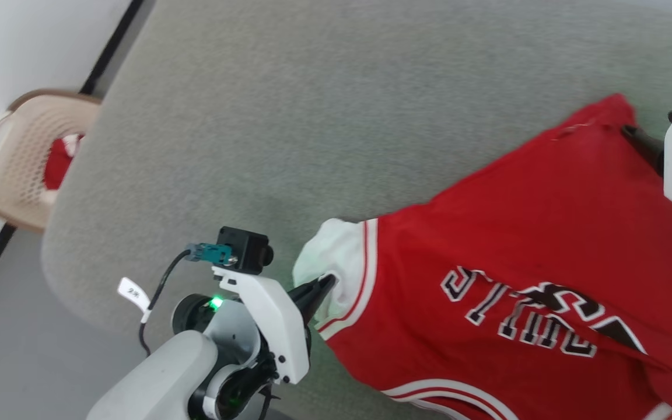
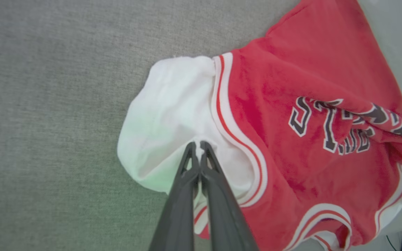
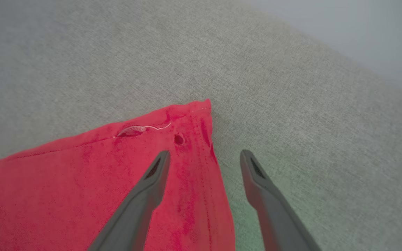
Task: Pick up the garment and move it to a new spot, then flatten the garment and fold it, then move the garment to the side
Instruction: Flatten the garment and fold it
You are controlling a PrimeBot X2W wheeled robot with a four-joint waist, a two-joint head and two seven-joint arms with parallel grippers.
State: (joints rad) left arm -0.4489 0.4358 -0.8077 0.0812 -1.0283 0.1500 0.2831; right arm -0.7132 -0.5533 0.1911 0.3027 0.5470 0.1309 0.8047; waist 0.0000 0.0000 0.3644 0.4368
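The garment (image 1: 522, 233), a red jersey with white sleeves and black lettering, lies spread on the grey-green padded table (image 1: 312, 116), reaching off the lower right of the head view. My left gripper (image 1: 329, 281) is shut, its tips pinching the white sleeve (image 2: 173, 115). In the left wrist view the left gripper (image 2: 197, 144) has both fingers pressed together on that sleeve cloth. My right gripper (image 3: 205, 153) stands open just above the garment's red hem corner (image 3: 194, 115), one finger over the cloth and the other over bare table. In the head view the right gripper (image 1: 636, 137) is at the far right.
A beige plastic basket (image 1: 15, 175) stands on the floor beyond the table's left edge, with a smaller red-and-white cloth (image 1: 59, 160) in it. A white wall with a black baseboard (image 1: 108, 46) runs behind it. Bare table surface stretches across the upper middle.
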